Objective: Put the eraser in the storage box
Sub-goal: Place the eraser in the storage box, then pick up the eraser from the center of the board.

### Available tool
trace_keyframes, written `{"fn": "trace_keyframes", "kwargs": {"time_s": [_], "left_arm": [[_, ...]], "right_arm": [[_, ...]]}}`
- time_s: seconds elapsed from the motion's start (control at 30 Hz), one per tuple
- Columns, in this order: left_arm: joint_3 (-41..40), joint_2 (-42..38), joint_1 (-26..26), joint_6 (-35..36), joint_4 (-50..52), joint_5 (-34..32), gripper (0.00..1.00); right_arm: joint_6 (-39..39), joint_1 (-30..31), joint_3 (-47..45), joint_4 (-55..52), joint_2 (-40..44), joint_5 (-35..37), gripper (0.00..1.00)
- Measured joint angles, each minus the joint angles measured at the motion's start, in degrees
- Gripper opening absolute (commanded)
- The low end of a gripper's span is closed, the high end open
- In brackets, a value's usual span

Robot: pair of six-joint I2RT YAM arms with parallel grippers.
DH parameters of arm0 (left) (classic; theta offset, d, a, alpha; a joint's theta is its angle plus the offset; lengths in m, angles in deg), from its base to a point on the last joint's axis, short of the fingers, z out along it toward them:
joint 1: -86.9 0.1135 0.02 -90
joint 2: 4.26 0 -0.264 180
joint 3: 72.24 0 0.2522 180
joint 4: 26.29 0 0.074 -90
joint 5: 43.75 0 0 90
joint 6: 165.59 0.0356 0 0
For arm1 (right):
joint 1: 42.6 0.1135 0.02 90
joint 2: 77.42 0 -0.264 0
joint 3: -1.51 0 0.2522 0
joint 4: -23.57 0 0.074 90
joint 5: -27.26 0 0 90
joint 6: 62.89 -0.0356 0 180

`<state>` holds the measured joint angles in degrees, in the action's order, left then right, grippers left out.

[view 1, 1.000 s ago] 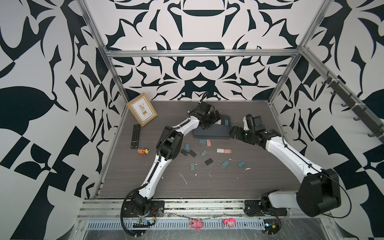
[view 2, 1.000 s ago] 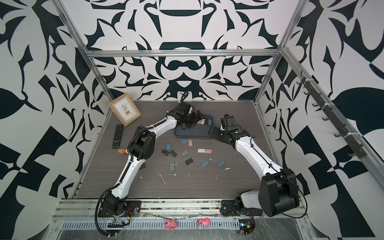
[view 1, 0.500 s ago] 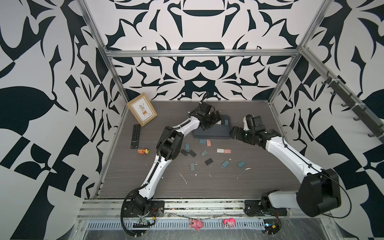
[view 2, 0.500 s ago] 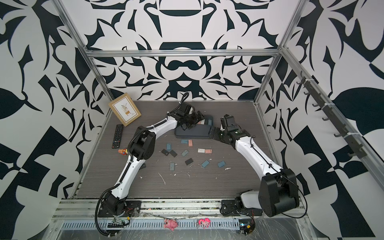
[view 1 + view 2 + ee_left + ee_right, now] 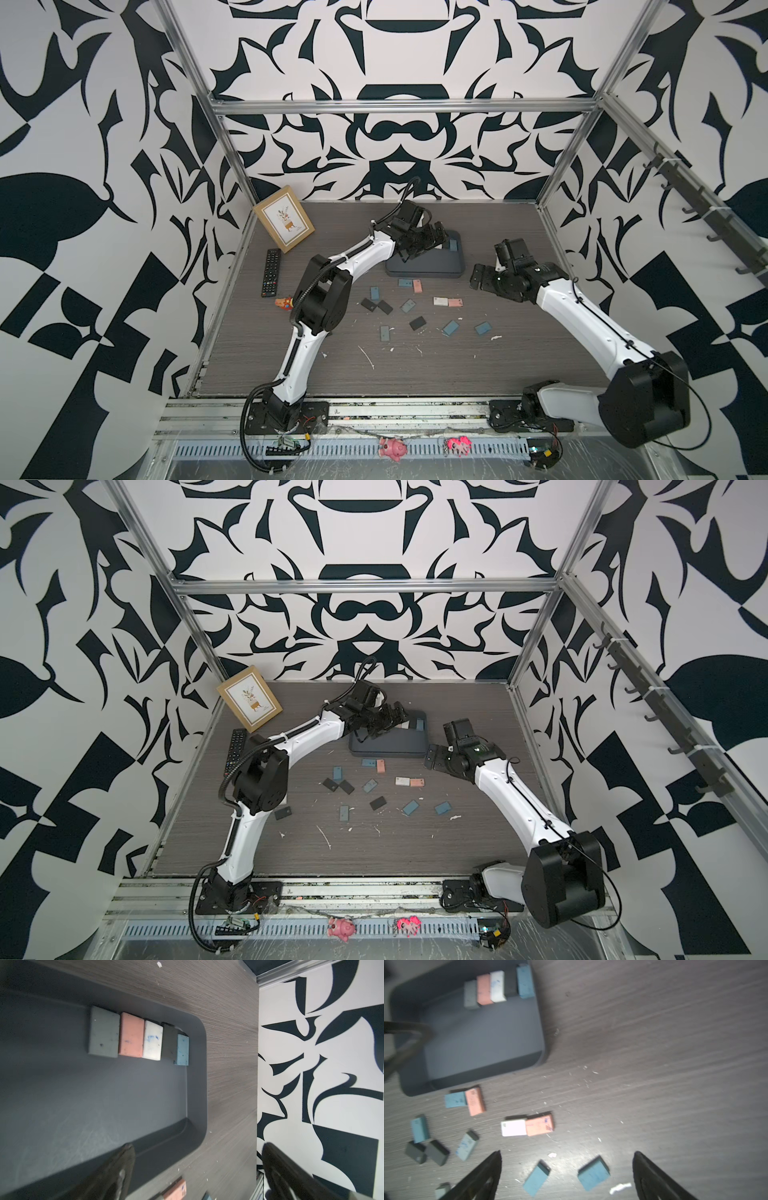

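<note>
The left gripper was seen poised over the storage box, its fingers spread wide with nothing between them. Inside the box, a row of five erasers was lined up against one wall, near a corner. On the table in front of the box, the loose erasers were scattered, none touched by either arm.

Further right, the right gripper was held above the table beside the box, its fingers likewise parted and empty. In the right wrist view, a slim blue eraser and a squarer blue eraser were framed between those fingers. The slim one's long axis was judged to run roughly across the closing line, somewhat skewed, so its narrow width would be pinched. The right arm was judged the nearer.
</note>
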<state>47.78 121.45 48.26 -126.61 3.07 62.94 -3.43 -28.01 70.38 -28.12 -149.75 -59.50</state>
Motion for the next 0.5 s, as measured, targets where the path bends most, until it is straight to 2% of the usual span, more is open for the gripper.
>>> {"fn": "trace_keyframes", "kwargs": {"time_s": [0.3, 0.5], "left_arm": [[-17.35, -18.27, -2.27, 4.63, 0.07, -1.66, 0.99], [-29.35, -28.61, -5.25, 5.99, -0.33, -3.23, 0.99]], "right_arm": [[-3.63, 0.04, -8.33, -3.85, 3.19, 1.90, 0.98], [-7.37, 2.21, -15.06, -4.94, 5.07, 1.99, 0.96]]}}
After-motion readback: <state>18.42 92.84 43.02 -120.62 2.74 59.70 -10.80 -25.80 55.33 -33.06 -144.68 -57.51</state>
